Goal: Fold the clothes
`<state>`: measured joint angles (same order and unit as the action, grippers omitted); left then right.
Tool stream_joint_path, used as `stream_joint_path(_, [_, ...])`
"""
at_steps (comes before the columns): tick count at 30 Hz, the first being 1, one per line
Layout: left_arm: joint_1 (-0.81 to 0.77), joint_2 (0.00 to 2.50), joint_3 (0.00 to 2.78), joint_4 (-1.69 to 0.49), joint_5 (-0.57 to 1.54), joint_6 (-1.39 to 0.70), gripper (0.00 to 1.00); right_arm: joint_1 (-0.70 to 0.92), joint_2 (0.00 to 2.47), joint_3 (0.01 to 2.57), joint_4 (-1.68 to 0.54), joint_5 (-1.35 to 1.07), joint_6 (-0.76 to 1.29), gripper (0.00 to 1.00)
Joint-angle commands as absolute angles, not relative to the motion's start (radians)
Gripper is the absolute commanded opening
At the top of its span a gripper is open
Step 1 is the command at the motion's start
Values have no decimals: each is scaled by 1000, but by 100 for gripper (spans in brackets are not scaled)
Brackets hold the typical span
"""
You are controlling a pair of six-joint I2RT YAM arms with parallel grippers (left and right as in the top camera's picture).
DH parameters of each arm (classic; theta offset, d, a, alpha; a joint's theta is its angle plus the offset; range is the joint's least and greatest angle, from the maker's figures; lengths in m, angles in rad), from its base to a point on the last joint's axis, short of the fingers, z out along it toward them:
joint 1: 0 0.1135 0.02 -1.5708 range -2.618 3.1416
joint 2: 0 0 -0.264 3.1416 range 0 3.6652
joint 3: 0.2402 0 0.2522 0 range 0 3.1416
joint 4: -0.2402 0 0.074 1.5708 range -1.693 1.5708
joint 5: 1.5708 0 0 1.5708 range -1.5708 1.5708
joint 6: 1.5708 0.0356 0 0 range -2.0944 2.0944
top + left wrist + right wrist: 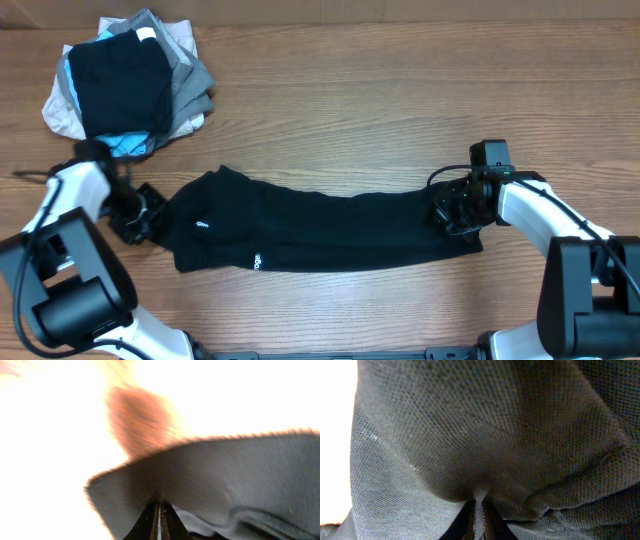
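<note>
Shirt point(320, 230) lies as long black band across worktop point(350, 100), seemingly already folded lengthwise. Left jaws move shut and empty over its left end, right jaws pinch right end. Step: only right end gripped. Next move likely calls for gripping left end, then lifting together, carrying one end over other.

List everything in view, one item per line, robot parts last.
shirt: one, black with small white lettering, stretched across the table's middle.
pile: one stack of garments, black, grey, beige and light blue, far left corner.
table: one, brown wood, under everything.
left gripper: one, black, shut and empty over the shirt's left end.
right gripper: one, black, shut on the shirt's right end.
</note>
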<state>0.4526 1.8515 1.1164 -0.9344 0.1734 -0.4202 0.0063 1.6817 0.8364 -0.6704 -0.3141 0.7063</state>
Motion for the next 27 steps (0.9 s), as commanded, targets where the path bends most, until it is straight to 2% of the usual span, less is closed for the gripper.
stream_joint_path(1, [525, 1861, 1106, -934, 206, -450, 7, 10, 1759, 830, -636, -203, 704, 11])
stream_joint_path(9, [611, 1856, 1107, -934, 290, -439, 8, 10, 1760, 869, -641, -178, 689, 13])
stream_joint_path(17, [581, 1682, 1108, -929, 390, -363, 4, 11, 1760, 876, -659, -177, 681, 13])
stream_joint_path(20, [507, 1561, 1108, -927, 473, -276, 4, 11, 1761, 876, -659, -177, 682, 13])
stream_joint_path(27, [189, 1546, 1107, -921, 342, -239, 4, 11, 1761, 876, -662, -186, 682, 13])
